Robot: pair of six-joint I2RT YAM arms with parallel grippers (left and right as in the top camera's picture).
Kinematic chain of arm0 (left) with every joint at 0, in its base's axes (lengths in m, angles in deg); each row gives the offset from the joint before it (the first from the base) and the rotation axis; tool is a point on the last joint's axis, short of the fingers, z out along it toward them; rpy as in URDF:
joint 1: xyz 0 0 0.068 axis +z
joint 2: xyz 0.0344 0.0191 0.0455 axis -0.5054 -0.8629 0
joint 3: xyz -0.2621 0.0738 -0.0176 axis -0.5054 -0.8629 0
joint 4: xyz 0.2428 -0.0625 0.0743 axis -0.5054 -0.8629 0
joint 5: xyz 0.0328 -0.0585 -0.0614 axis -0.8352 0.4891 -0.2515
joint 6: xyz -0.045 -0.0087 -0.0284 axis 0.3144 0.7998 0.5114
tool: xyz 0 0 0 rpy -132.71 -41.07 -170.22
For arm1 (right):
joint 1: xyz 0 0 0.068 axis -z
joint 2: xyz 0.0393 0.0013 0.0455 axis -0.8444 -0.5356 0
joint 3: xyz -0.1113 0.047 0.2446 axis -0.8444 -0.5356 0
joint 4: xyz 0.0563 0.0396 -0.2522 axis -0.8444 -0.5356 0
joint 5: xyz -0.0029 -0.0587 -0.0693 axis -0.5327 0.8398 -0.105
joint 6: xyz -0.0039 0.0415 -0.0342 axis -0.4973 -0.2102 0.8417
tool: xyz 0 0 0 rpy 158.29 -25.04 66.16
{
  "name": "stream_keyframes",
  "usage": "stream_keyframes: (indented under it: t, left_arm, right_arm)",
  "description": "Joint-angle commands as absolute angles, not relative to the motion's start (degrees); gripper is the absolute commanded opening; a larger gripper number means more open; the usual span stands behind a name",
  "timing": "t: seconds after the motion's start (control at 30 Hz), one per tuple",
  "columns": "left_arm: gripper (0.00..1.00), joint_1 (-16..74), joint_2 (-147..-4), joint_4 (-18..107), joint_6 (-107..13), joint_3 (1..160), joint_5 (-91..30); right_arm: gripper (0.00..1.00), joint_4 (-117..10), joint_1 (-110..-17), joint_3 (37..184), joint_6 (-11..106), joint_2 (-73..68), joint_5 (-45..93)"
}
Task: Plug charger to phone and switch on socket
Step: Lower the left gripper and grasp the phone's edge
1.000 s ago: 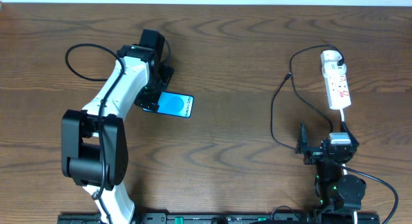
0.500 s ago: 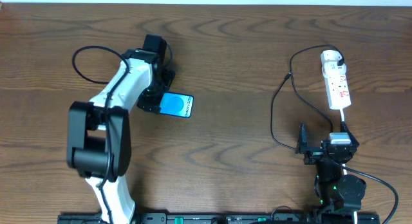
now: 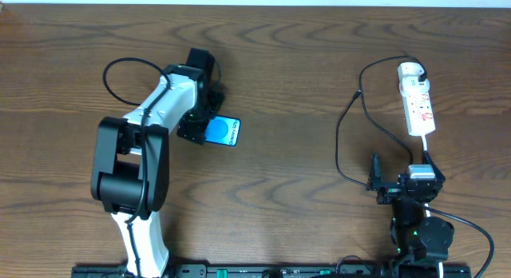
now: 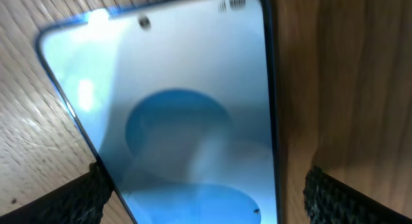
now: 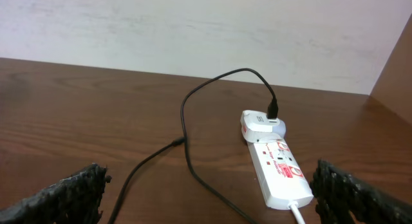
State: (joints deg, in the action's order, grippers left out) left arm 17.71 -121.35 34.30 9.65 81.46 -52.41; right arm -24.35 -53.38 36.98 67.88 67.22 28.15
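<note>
Left fingers (image 4: 71, 201) stand spread wide, one on either side of the phone (image 4: 180, 102), which lies screen-up on the bench (image 3: 303, 62). Right fingers (image 5: 58, 198) are equally spread and empty, facing the socket (image 5: 278, 167); the charger (image 5: 183, 124) is plugged into its far end, well apart from the phone.

Worktop (image 3: 303, 62): dark brown wood with wavy grain, filling the overhead view.
Wall (image 5: 193, 24): plain, off-white, rising from the worktop's far edge.
</note>
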Motion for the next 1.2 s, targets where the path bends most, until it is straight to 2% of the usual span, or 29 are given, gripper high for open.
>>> stream_keyframes:
  t: [0.0,0.37,0.77,1.17]
  left_arm:
    - [0.96,17.0,-124.0,33.7,10.1,81.3,-52.7]
    - [0.95,17.0,-124.5,31.8,11.5,81.3,-52.8]
    - [0.84,17.0,-124.5,31.8,11.2,81.3,-53.2]
    - [0.76,17.0,-124.5,32.6,-1.5,81.3,-53.1]
  right_arm:
    - [0.99,-24.6,-53.3,36.9,67.6,67.6,28.6]
    - [0.99,-24.6,-53.3,36.9,67.6,67.6,28.6]
    - [0.99,-24.6,-53.3,36.9,67.6,67.6,28.6]
    - [0.99,-24.6,-53.3,36.9,67.6,67.6,28.6]
